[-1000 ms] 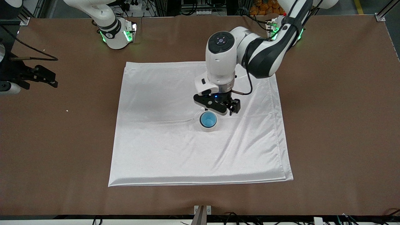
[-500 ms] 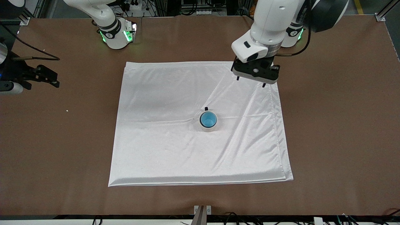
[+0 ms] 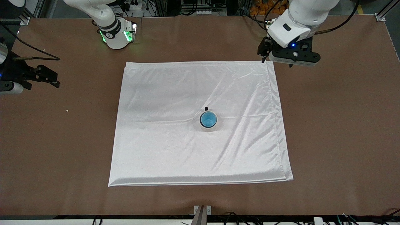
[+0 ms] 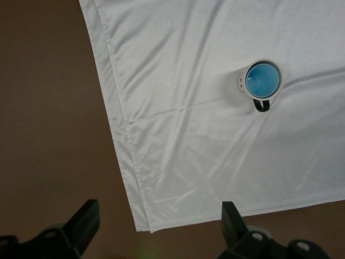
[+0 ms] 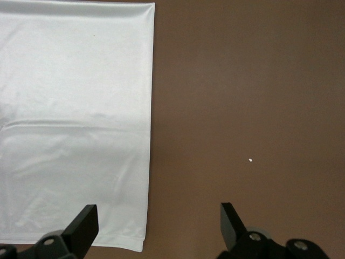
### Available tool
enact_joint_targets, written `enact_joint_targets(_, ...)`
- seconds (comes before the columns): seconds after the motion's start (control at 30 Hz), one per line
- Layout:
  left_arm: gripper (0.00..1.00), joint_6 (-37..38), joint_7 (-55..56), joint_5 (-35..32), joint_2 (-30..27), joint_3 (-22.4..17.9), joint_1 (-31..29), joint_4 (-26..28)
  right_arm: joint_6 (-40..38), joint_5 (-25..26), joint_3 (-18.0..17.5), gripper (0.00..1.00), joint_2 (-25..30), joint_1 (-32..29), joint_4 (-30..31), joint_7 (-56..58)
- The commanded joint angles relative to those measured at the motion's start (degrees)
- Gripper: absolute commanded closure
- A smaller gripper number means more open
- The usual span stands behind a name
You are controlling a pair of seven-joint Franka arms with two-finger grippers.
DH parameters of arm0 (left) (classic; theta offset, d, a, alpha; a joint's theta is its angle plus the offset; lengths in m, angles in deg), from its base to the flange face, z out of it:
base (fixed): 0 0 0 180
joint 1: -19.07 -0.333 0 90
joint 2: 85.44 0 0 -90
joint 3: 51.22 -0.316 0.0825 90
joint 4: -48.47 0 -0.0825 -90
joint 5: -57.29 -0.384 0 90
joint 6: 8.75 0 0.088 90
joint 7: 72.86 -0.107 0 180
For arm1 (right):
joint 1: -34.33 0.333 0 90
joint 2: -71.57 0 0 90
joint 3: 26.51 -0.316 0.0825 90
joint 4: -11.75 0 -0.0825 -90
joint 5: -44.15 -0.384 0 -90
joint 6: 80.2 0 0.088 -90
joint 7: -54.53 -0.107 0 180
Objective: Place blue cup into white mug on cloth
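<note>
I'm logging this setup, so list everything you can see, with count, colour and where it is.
blue cup: one, light blue, nested upright in the white mug.
white mug: one, cream-white, black handle, on the cloth near its middle.
cloth: one, white, spread on the table.
table: one, brown.
white speck: one, on the table toward the right arm's end.
left gripper: one, black, open, over the cloth's corner by the left arm's base.
right gripper: one, black, open, waiting over bare table.

Brown table (image 3: pixel 337 131); small white speck (image 3: pixel 67 110) toward right arm's end.
</note>
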Motion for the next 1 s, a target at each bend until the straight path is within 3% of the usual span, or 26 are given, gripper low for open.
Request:
enact_joint_targets(0.0,0.0,2.04,0.9,1.8,-1.42,0.24,-3.77,1.24,0.02,0.51,-0.67,0.0,0.55,-1.12,0.44,0.51)
enact_joint_targets(0.3,0.0,2.83,0.9,1.8,-1.25,0.24,-8.52,1.24,0.37,0.51,-0.67,0.0,0.46,-1.29,0.36,0.52)
enact_joint_targets(0.97,0.0,2.57,0.55,1.01,-0.37,-1.17,-8.87,0.53,0.19,0.25,-0.67,0.0,0.46,-1.29,0.36,0.52)
